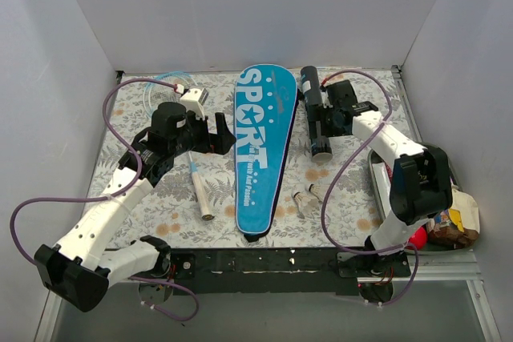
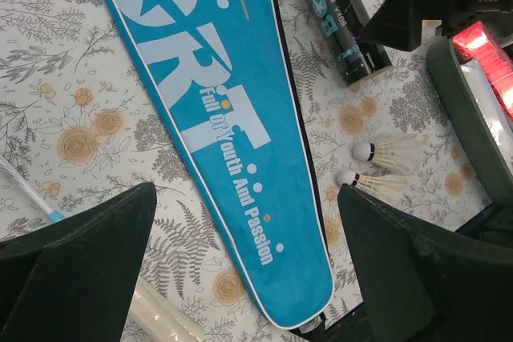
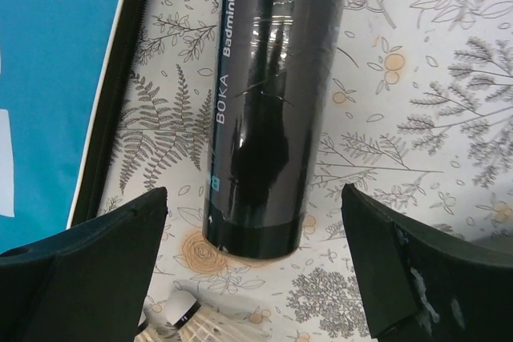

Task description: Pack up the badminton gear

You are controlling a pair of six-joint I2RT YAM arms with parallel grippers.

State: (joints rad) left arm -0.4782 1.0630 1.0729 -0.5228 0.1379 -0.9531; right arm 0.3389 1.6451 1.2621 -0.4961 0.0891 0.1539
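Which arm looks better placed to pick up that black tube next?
Probably the right: the right gripper hovers open at the black tube, a finger on each side; the left gripper sits beyond the blue cover.

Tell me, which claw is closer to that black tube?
Right. The right gripper hangs over the black tube, fingers open either side; the left gripper sits beyond the blue cover, well apart.

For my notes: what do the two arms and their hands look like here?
The left arm and right arm have white shells with black joint housings. A thin purple cable loops loosely along each. The left hand and right hand are black, each with two broad wedge-shaped fingers; one right finger shows white scuffs. Small lettering is visible on a black housing.
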